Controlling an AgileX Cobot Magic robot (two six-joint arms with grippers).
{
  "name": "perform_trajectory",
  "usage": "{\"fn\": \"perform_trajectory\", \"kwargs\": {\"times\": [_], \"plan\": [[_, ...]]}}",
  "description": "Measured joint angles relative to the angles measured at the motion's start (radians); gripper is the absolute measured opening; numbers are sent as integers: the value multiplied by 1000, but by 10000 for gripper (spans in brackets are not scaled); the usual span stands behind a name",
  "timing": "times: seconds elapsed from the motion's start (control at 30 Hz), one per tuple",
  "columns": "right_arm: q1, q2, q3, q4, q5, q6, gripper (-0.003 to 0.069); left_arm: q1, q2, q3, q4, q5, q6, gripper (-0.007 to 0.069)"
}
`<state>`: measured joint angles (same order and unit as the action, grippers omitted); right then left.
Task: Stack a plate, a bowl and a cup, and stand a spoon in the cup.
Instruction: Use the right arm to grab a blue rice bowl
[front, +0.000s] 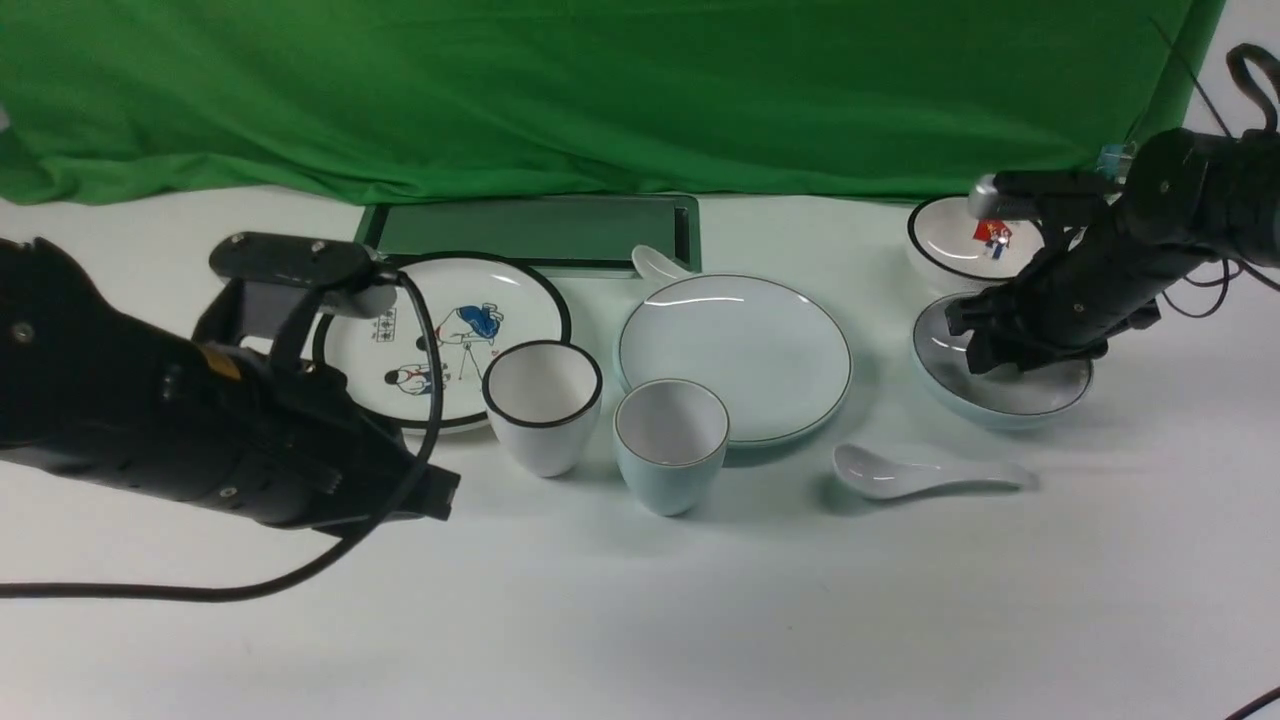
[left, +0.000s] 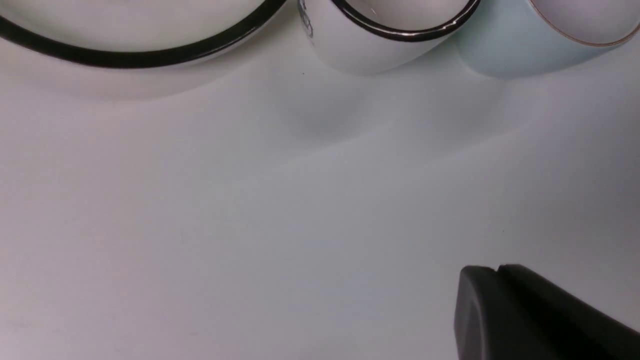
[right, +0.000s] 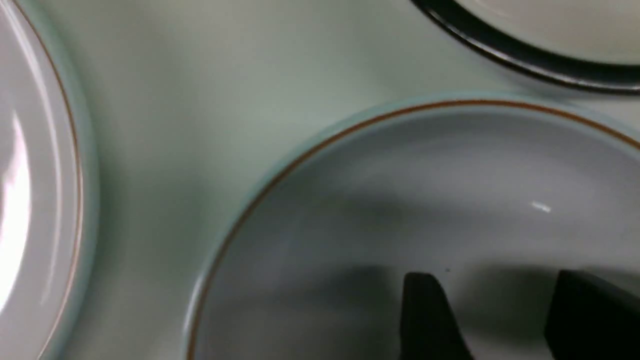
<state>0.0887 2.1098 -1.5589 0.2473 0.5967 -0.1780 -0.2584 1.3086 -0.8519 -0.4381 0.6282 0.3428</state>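
Note:
The pale blue-green plate (front: 735, 355) lies at the table's centre. The pale blue-green cup (front: 670, 445) stands upright at its front left edge. The white spoon (front: 920, 472) lies on the table to the plate's front right, scoop to the left. The pale blue-green bowl (front: 1020, 395) sits at the right. My right gripper (front: 970, 340) is open, its fingertips just above the bowl's inside (right: 400, 200), holding nothing. In the right wrist view the gripper (right: 500, 295) shows both dark fingers apart. My left gripper (front: 440, 495) is shut and empty, well above the table left of the cups; the left wrist view (left: 497, 270) shows it too.
A white cartoon plate (front: 440, 335) and a white black-rimmed cup (front: 543, 405) sit left of the pale cup. A black-rimmed bowl with a red picture (front: 975, 240) stands behind the pale bowl. A second white spoon (front: 655, 262) and a green tray (front: 540, 230) lie behind the plate.

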Motion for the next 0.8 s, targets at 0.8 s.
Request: {"fn": "perform_trajectory", "kwargs": {"times": [0.8], "plan": [[-42, 8, -46, -145, 117, 25, 217, 0, 0, -1, -24, 3, 3, -29]]}}
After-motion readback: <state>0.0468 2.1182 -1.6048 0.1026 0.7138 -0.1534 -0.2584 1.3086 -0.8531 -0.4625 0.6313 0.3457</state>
